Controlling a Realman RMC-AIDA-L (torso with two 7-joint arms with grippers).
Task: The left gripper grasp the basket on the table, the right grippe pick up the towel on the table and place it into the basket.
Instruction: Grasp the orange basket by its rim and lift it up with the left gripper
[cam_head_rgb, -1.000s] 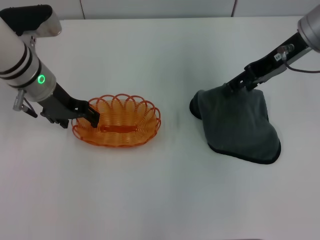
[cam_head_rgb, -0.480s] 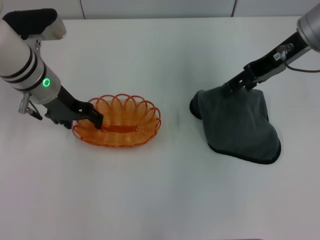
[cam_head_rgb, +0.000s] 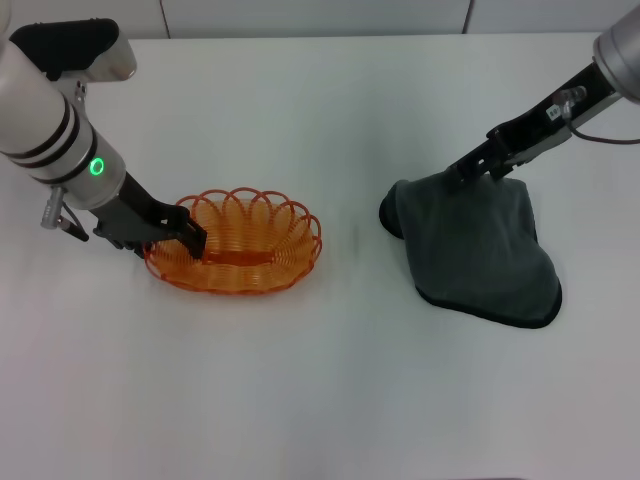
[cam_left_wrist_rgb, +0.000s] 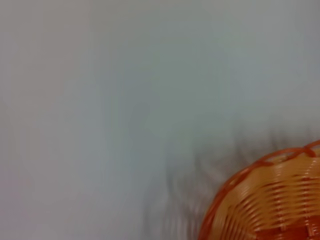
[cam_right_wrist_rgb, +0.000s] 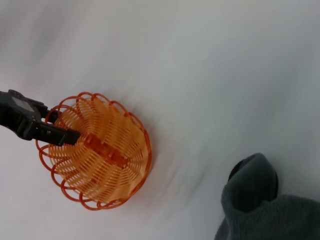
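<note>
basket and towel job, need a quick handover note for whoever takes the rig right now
Left claw: at the left end of the orange basket, one finger inside the rim, not gripping it yet.
Right claw: shut on the far edge of the grey towel, which is bunched there; most of it lies on the table, right of the basket.
Done: basket reached, towel pinched.
Left: grip the basket, lift the towel, carry it across, drop it into the basket, which is empty.

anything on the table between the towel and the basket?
Nothing visible. Only bare table lies between the towel and the basket. The left gripper is at the basket's left end, the right gripper at the towel's top edge.
</note>
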